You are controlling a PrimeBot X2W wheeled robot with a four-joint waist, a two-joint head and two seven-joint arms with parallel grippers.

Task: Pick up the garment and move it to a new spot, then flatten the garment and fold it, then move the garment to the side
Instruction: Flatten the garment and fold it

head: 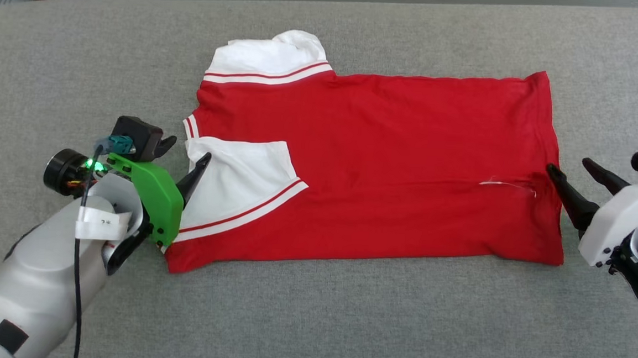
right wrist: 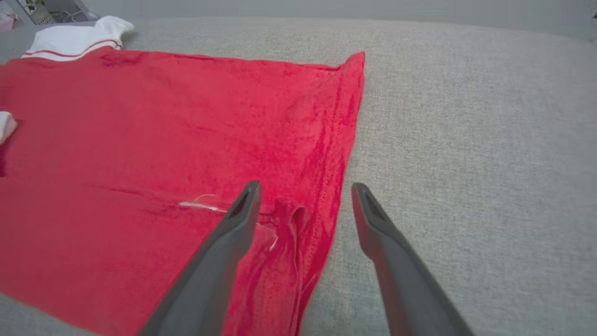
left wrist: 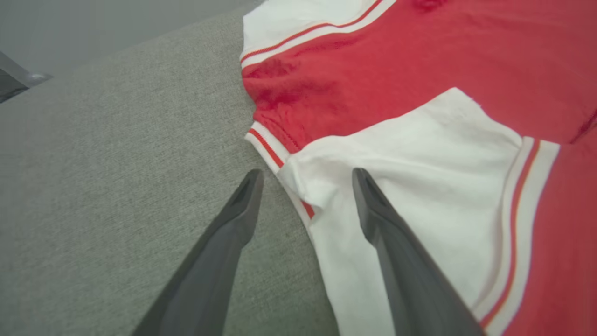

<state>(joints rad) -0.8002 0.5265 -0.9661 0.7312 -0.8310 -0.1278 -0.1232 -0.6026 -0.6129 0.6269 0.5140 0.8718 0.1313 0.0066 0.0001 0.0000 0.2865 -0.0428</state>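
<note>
A grey cloth-covered counter (head: 310, 322) fills the scene, and the red shirt (head: 387, 150) lies flat across its middle, neck toward the robot's left and hem (head: 547, 160) toward its right, with the near sleeve (head: 236, 179) folded in over the red body. The left jaws stand wide apart and hold nothing, straddling the neck-side edge. The right jaws are just as wide and empty, straddling the hem. The main risk, as I judge it, is a shallow pinch. If the left jaws close where they are, they may catch only the folded sleeve and pull that fold open. The right jaws may catch one layer, or drag the counter's cloth along. Uneven lifting by the two arms would skew the shirt, and the rumpled far sleeve (head: 271, 54) would leave a lump. The head view gives the whole outline and that far sleeve sticking out. The left wrist view shows one finger (left wrist: 219, 261) over bare counter, the other across the white sleeve, with the striped trim (left wrist: 266, 147) between. The right wrist view shows a pucker (right wrist: 287, 219) in the hem and a loose white thread (right wrist: 198, 205) beside the inner finger
</note>
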